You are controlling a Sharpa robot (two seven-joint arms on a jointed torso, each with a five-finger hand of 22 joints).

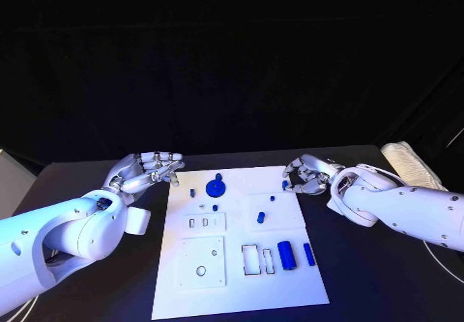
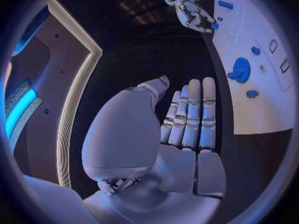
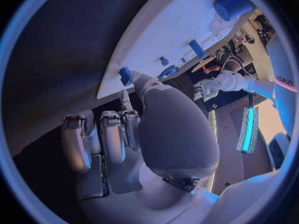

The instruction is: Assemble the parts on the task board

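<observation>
Left hand [image 1: 147, 172] empty, fingers straight beside the task board [image 1: 232, 295], right hand [image 1: 308, 176] pinching a small blue part [image 3: 125, 75] at the board's edge, its axis unclear

Black table [image 1: 367, 268] under task board [image 1: 232, 295]

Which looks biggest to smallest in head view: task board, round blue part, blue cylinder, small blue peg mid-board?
1. task board
2. blue cylinder
3. round blue part, close to the cylinder, so that pair is unsure
4. small blue peg
</observation>
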